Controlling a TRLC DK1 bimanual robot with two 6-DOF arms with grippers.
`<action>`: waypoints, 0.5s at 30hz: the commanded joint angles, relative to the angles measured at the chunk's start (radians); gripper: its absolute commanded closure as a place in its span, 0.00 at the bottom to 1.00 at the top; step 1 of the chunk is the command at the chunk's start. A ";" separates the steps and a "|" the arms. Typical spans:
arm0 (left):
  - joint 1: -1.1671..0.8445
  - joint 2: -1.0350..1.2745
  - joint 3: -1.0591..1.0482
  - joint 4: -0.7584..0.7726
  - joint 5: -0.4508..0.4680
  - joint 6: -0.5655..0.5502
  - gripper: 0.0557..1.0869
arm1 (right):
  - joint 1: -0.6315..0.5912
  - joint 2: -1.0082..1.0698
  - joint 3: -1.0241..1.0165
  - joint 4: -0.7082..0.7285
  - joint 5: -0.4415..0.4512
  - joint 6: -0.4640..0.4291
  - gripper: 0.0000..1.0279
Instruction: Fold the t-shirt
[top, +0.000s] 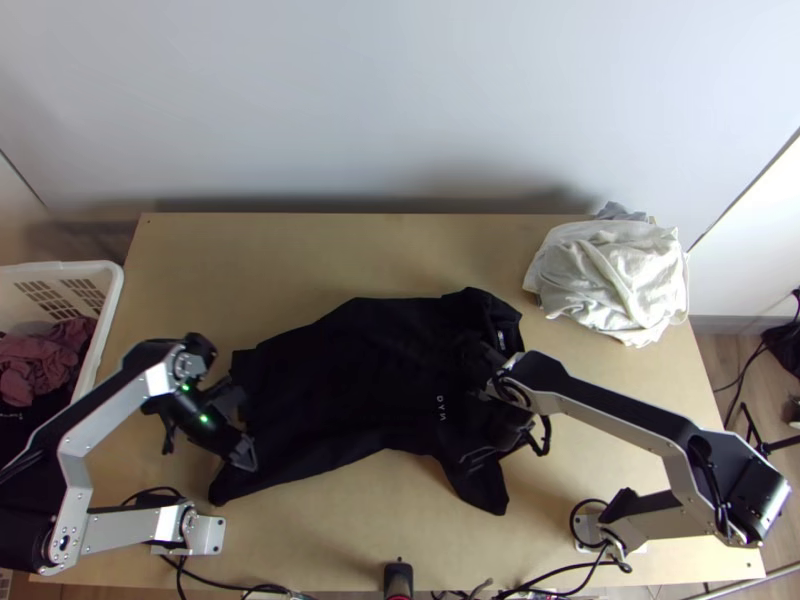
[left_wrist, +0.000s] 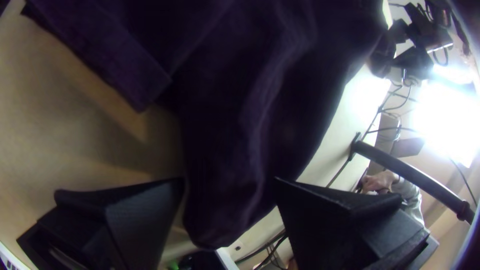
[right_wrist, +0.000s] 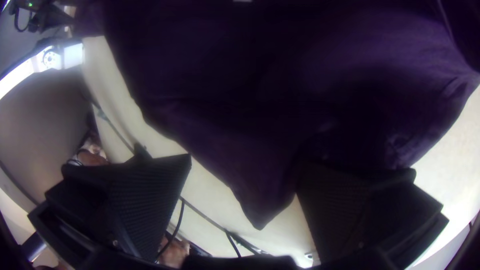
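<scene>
Two arms are reaching in over one wooden table (top: 300, 255), and one black t-shirt (top: 350, 390) is lying across its middle, stretched out sideways. Its left end is tapering towards the near edge, and one pointed corner is sticking out on the near right. The cloth is so dark that it seems mostly spread, though a fold could be hiding in it.

The left gripper (top: 243, 426) is standing open at the shirt's left end, and the cloth is showing between its two spread fingers. The right gripper (top: 478, 405) is also holding its two fingers wide apart, over the shirt's right part, near that pointed corner.

One pile of white cloth (top: 610, 280) is sitting on the table's far right corner, with a bit of grey cloth (top: 620, 211) poking out behind. One white basket (top: 110, 300) is standing beside the table's left edge, holding pinkish clothes (top: 45, 360) and darker ones. Several cables are trailing along the near edge. One pale wall (top: 400, 100) is rising behind the table, and wooden floor (top: 715, 360) is showing on the right.
</scene>
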 joint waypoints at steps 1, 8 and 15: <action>-0.127 0.022 -0.040 0.050 -0.037 -0.017 0.16 | 0.000 0.056 0.061 0.000 -0.001 -0.005 0.14; -0.097 0.082 0.029 0.118 -0.025 -0.118 0.80 | 0.000 0.061 0.061 0.110 0.030 -0.003 0.91; 0.068 0.202 0.159 0.064 0.016 -0.167 0.85 | -0.021 0.033 0.065 0.133 0.053 -0.011 0.92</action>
